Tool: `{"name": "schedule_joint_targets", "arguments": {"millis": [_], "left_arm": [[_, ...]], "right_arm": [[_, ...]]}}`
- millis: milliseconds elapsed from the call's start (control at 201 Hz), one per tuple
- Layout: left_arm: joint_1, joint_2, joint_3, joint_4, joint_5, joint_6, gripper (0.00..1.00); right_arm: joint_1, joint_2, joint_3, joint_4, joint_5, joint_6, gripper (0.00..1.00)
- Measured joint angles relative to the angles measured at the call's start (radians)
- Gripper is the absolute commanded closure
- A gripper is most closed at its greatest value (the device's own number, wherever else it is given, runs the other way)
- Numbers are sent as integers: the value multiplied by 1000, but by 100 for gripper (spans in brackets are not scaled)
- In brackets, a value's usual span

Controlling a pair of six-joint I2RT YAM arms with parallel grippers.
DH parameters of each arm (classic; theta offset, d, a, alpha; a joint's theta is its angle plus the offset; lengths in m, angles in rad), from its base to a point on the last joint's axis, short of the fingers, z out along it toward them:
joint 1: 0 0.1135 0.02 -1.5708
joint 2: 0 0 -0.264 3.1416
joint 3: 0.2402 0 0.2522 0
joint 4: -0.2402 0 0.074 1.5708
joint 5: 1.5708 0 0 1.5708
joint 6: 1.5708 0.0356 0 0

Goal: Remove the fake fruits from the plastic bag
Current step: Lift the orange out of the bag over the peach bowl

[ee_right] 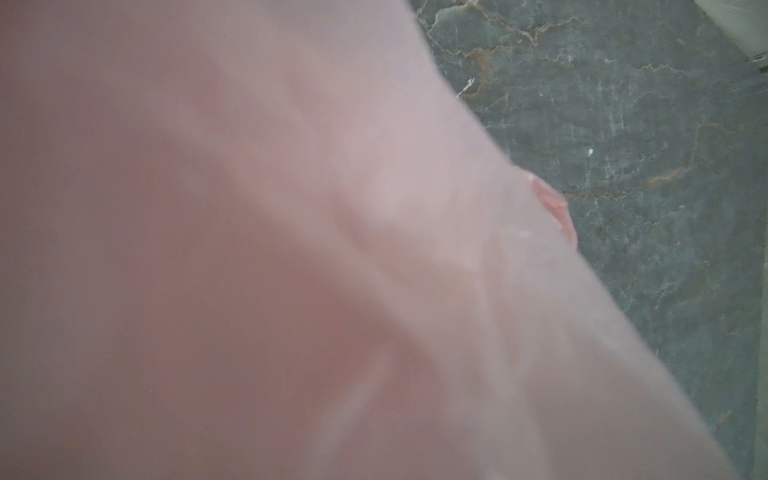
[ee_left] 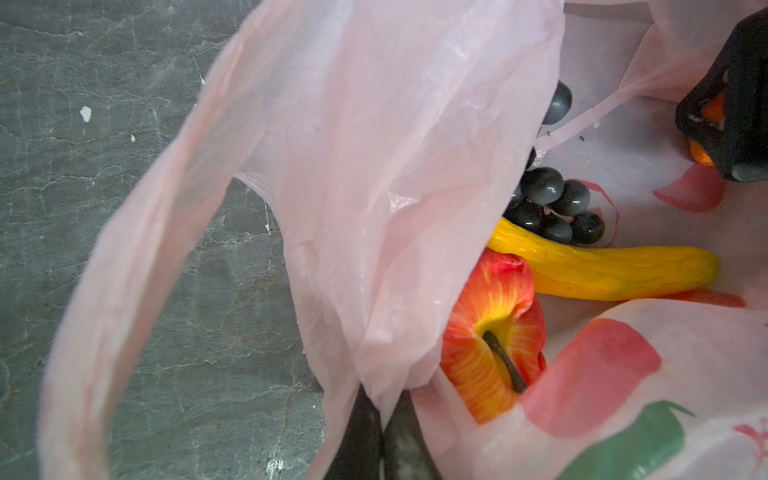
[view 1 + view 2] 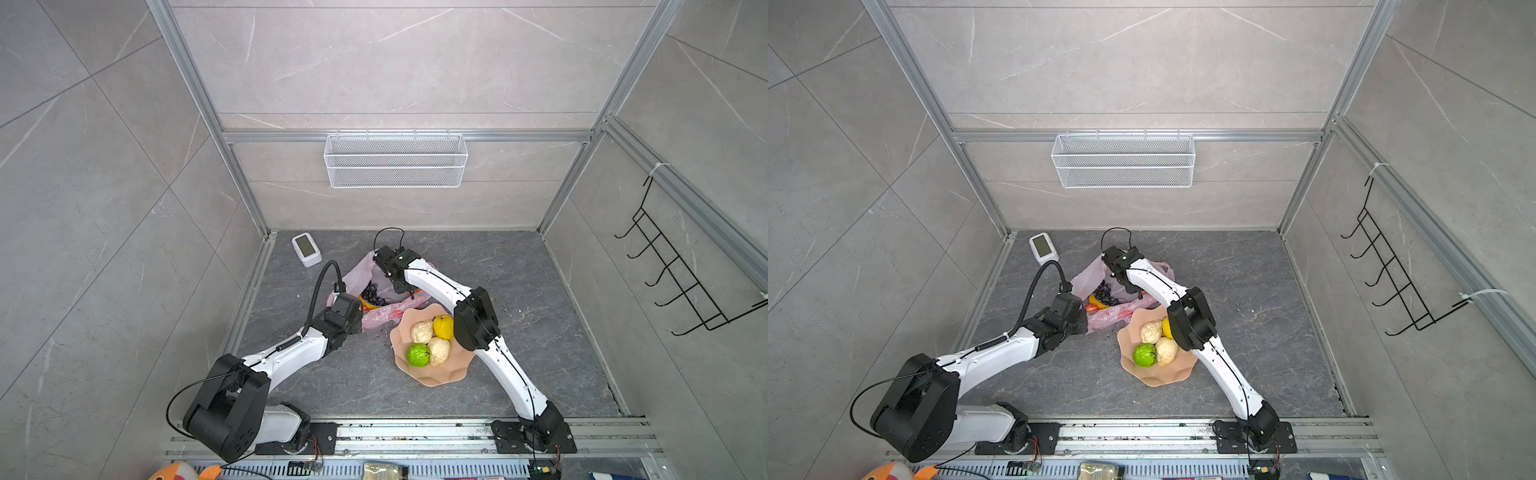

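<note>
A thin translucent pink plastic bag [image 2: 374, 166] with red printing is lying crumpled in the middle of a dark grey marbled tabletop [image 3: 353, 382], just behind a peach scalloped plate [image 3: 432, 376]. The left gripper [image 2: 384, 409] is pinching the bag's near rim, its fingers pressed together on the film, holding the mouth open. The right gripper [image 2: 721, 133] is reaching down into the bag around a small orange fruit [image 2: 700, 154]; whether its jaws are actually gripping it cannot be told. The job is looking roughly half done: four fake fruits [image 3: 422, 331] are already sitting on the plate, namely a bumpy green one [image 3: 417, 354], a yellow one [image 3: 443, 326] and two beige ones [image 3: 439, 350]. Still lying inside the bag are a dark purple grape bunch [image 2: 552, 208], a yellow banana [image 2: 615, 270], a red and yellow apple [image 2: 490, 332], and that orange piece
</note>
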Motion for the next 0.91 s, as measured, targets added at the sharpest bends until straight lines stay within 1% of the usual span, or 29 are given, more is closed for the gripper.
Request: {"name": "schedule_joint_targets", "arguments": {"millis": [85,174,368,488,642,737,906], "left_arm": [[0,0,0,0,0,0,100],[0,0,0,0,0,0,100],[0,0,0,0,0,0,100],[0,0,0,0,0,0,100],[0,0,0,0,0,0,100],[0,0,0,0,0,0,100],[0,0,0,0,0,0,100]], "right_arm": [[0,-39,-59,27,-23,0,44],[0,-112,-154,77,-57,4,45],[-2,-364,-422,251,-154,26,45],[-16,-526,-582,377,-248,60,45],[-70,-700,-797,546,-385,119,45],[-95,-762,-882,578,-429,145,45],[-94,-858,-977,554,-483,150,45]]}}
